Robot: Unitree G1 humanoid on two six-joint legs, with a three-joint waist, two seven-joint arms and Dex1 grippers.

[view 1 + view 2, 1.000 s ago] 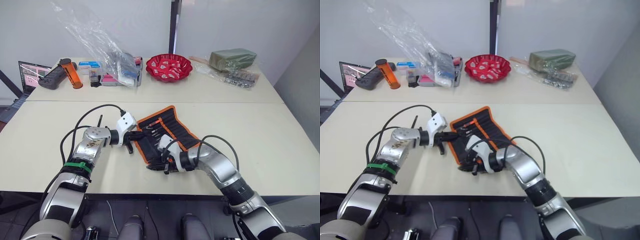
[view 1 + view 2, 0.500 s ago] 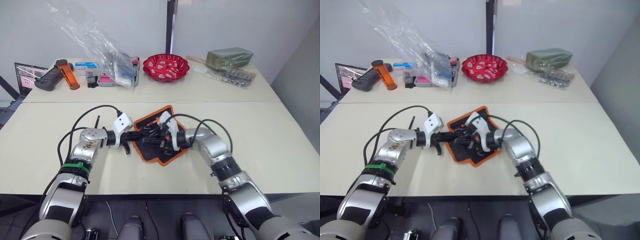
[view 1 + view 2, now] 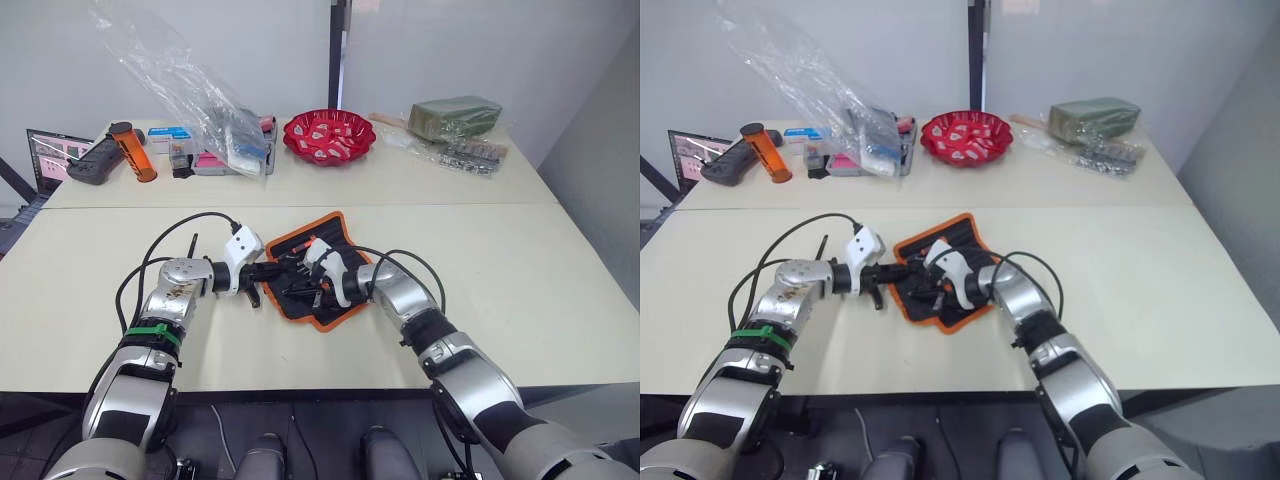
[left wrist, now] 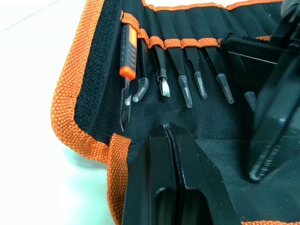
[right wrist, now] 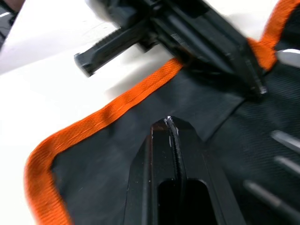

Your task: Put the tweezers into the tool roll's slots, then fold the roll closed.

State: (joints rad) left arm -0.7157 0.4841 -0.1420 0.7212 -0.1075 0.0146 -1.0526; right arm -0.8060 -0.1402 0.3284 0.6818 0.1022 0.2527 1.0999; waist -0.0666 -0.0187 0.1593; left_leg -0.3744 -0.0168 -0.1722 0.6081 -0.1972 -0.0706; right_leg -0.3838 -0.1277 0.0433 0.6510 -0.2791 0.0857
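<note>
The left pincer (image 4: 174, 136) has its two black fingers pressed together over the black fabric of the tool roll (image 3: 318, 277), just inside the roll's orange-edged border; whether a pinch of cloth sits between the tips cannot be made out. In the left wrist view, beyond those fingers, the tweezers (image 4: 187, 70) stand side by side in the slots (image 4: 185, 28), their capped tips poking out below an orange strip. An orange-handled tool (image 4: 128, 63) sits in the slot nearest the roll's edge. The tweezers' upper ends are covered by the pockets, so their full length is out of sight.

The right pincer (image 5: 169, 125) is likewise closed tip to tip, resting on the roll's dark fabric close to the orange hem. If anything is caught between its fingers, it is hidden. Beyond it the left pincer's black fingers show, blurred.

In the head views the roll lies part-folded on the pale surface (image 3: 520, 290), between the two pincers, which meet over it and cover much of its middle. Farther back on the surface stand a red bowl (image 3: 331, 135), a clear plastic bag (image 3: 190, 90) and an orange cylinder (image 3: 131, 150).
</note>
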